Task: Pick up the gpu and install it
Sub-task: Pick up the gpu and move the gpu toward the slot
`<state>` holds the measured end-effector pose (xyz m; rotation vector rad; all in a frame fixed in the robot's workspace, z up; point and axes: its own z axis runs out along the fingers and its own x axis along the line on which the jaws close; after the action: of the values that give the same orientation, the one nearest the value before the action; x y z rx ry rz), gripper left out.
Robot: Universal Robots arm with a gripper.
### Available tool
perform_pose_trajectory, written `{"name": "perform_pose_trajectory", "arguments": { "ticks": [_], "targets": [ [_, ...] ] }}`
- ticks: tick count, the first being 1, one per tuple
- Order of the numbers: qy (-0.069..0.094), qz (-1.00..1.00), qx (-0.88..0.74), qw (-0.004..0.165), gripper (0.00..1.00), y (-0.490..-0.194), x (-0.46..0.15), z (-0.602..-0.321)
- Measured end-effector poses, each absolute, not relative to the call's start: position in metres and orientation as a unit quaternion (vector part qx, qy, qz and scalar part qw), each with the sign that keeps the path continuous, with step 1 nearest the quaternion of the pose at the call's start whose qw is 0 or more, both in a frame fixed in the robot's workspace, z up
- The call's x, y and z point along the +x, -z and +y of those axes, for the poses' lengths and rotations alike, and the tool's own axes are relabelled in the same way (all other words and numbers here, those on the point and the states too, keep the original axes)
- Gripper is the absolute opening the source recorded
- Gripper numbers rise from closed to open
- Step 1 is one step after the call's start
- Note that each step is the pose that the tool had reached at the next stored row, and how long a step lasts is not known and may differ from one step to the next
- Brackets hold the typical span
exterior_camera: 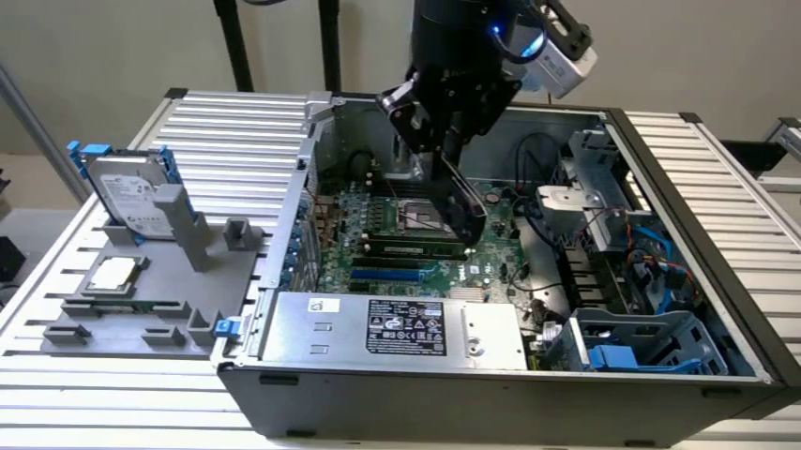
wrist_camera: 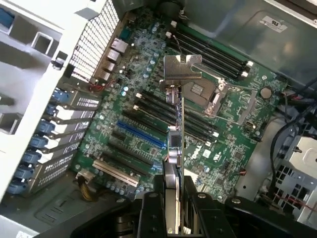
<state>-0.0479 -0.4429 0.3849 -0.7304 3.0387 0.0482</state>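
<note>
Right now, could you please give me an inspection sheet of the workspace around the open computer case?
Surface: slatted metal table carrying an open computer case.
Job's things: gpu held edge-on above the motherboard, grey bracket at its far end; not seated in a slot as far as I can tell.
Clutter: hard drive with blue tabs standing in a grey holder; small silver chip lying on the holder.
Claw: claw shut on the gpu, inside the case.
Cables: black and blue cables along the case's side at the exterior view's right.
Surroundings: dark posts behind the table; pale wall.
</note>
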Motion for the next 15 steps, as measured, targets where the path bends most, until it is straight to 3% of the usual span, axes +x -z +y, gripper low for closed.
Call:
{"name": "perform_pose_trajectory", "arguments": {
  "ticks": [15],
  "targets": [
    [-0.016,0.922,-0.388,0.005,0.00,-0.370,-0.048,-0.443]
  ]
}}
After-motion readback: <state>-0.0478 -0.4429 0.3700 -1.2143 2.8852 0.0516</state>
